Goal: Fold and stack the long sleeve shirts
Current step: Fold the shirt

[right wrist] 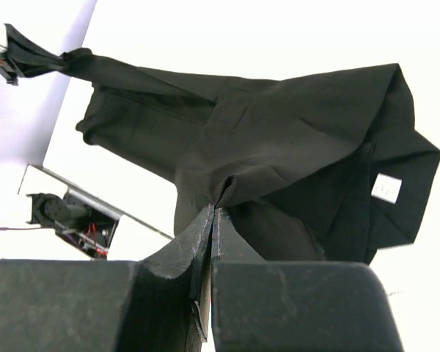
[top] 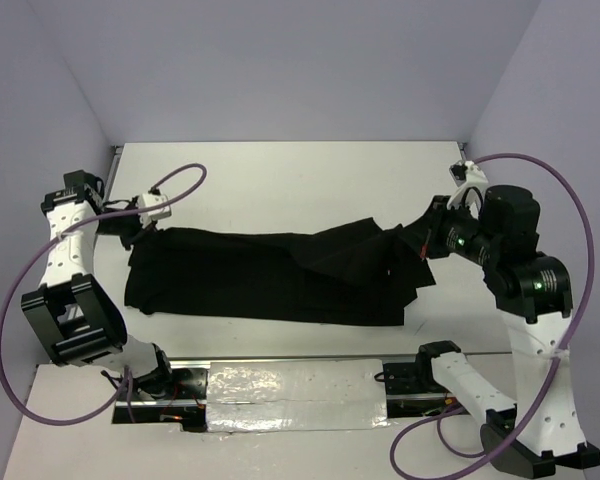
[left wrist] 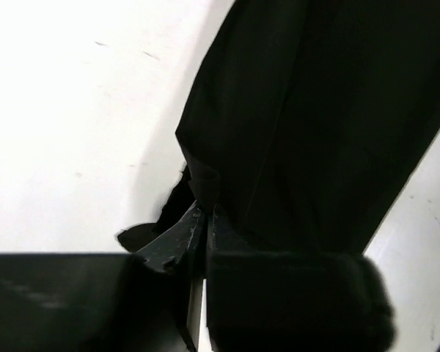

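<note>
Black long sleeve shirt (top: 260,280) is laid out as a long band across the middle of the white surface (top: 280,180), running left to right between the two arms. Most of it rests flat on the surface. The right end is bunched, with folds rising toward the right arm.

Left fingers (left wrist: 177,240): clenched on a small pinch of the shirt's left edge. Cloth is gathered at the tips and hangs away from them in a dark sheet. In the top view this corner is at the far left of the band, drawn up to a point.

Right fingers (right wrist: 194,236): pressed together on a peak of fabric at the shirt's right end, with creases radiating from the pinch.

Small white tag (right wrist: 386,188) shows on the inner side of the folded-over right portion, to the right of the right fingers and apart from them.
</note>
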You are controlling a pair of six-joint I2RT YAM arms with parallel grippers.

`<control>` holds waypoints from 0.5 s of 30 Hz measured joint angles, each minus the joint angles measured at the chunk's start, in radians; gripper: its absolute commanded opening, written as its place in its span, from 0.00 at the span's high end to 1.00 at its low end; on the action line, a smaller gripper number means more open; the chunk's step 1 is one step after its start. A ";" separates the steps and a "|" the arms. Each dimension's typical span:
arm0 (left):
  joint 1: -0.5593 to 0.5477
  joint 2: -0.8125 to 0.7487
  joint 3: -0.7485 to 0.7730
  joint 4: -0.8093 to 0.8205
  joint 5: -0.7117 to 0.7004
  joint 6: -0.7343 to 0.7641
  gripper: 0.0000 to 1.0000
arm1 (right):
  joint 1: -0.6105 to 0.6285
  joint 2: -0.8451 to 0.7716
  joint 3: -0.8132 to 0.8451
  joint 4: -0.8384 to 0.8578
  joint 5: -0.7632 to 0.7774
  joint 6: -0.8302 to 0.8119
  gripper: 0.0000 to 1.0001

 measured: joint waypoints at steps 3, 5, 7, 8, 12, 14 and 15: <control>0.000 -0.034 -0.087 -0.003 -0.036 0.071 0.66 | 0.000 -0.031 -0.018 -0.024 -0.007 -0.005 1.00; 0.000 -0.049 -0.153 -0.006 -0.073 0.119 0.50 | 0.000 -0.062 -0.064 -0.028 -0.022 -0.005 1.00; 0.000 -0.053 -0.211 -0.027 -0.119 0.162 0.43 | 0.000 -0.086 -0.124 -0.027 -0.045 -0.003 1.00; 0.000 -0.053 -0.221 -0.033 -0.127 0.169 0.41 | 0.000 -0.090 -0.151 -0.028 -0.057 0.000 1.00; 0.000 -0.052 -0.224 -0.113 -0.203 0.230 0.33 | 0.000 -0.090 -0.219 -0.018 -0.089 0.007 1.00; 0.000 -0.047 -0.198 -0.138 -0.217 0.231 0.28 | 0.000 -0.089 -0.243 0.002 -0.098 0.010 1.00; 0.000 -0.043 -0.181 -0.145 -0.218 0.229 0.25 | 0.000 -0.089 -0.255 0.012 -0.103 0.011 1.00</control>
